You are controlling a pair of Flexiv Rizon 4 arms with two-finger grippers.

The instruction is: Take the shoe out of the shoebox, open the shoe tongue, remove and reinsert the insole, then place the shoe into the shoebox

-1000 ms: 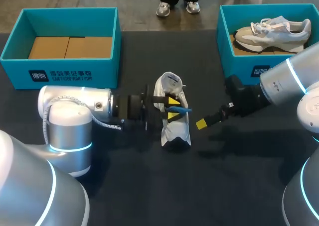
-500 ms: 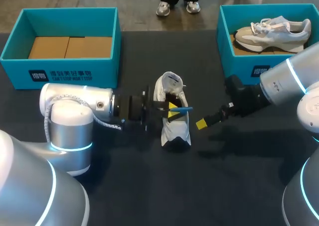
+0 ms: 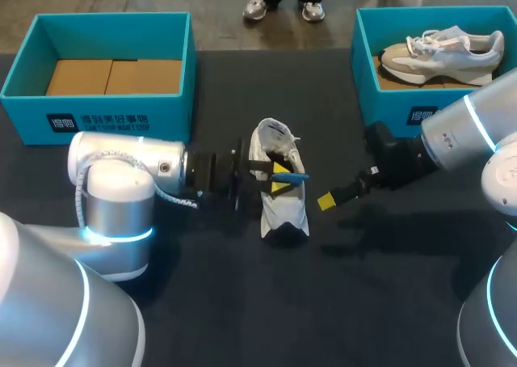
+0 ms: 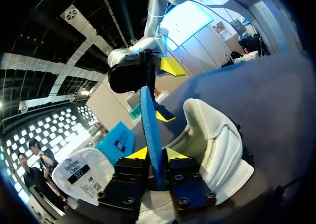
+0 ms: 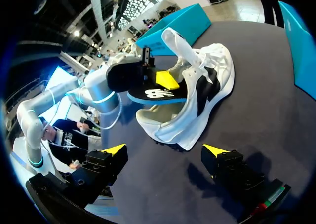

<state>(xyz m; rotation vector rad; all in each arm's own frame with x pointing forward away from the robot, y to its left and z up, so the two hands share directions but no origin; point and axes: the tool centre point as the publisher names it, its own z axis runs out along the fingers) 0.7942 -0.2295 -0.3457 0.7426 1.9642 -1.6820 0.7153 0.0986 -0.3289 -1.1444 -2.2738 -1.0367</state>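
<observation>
Creeping a touch closer, the left pincer (image 3: 279, 177) clamps the insole (image 3: 294, 176) at the mouth of the shoe (image 3: 283, 213) on the surface (image 3: 242, 302), right pincer (image 5: 165, 152) agape and empty beside it; unheld, that shoe could tip if the insole snags.

White shoe (image 3: 280, 191), black panels, on a black table (image 3: 242, 310). Insole (image 5: 158, 94): blue below, black on top with a white mark. Yellow tips on the left gripper (image 3: 279, 177) and right gripper (image 5: 165, 150). Silver arms (image 3: 121, 173), blue rings. Teal boxes (image 3: 105, 120): tan cardboard (image 3: 113, 76) in one, a beige-and-white sneaker (image 3: 440, 52) in the other.
</observation>
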